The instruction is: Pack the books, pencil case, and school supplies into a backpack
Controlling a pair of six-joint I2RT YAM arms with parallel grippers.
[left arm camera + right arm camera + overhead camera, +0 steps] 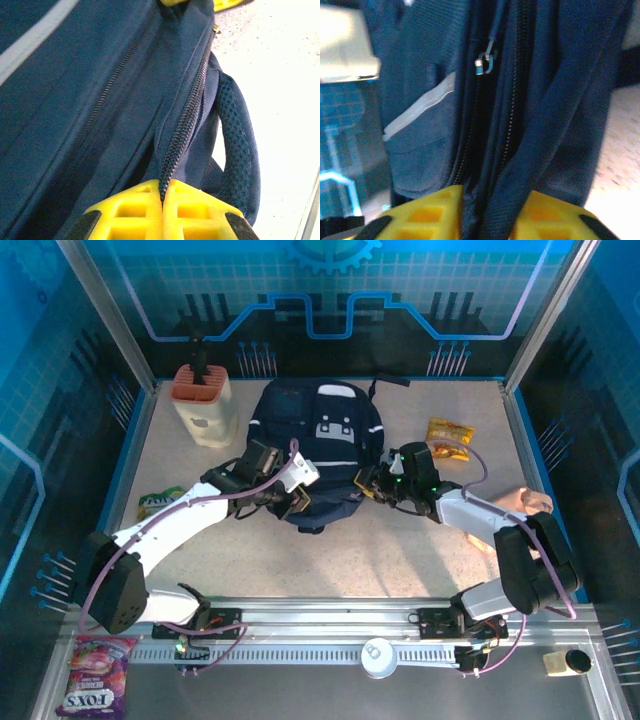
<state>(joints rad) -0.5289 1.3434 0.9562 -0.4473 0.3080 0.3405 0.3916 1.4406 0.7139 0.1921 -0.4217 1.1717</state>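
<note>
At the near left corner of the navy-blue backpack (315,430), which lies flat on the speckled table (400,560), the left gripper (162,200) is clenched on the zipper track (186,125). On the backpack's near right edge, the right gripper (487,210) pinches a fold of its fabric. A yellow-orange snack packet (449,430) lies off the backpack's right side.

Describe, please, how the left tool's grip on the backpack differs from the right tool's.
Left tool pinches the backpack zipper line, fingers nearly touching; right tool clamps a thicker fold, fingers apart. Left tool is at the pack's left edge, right tool at its right. Both hold navy fabric.
</note>
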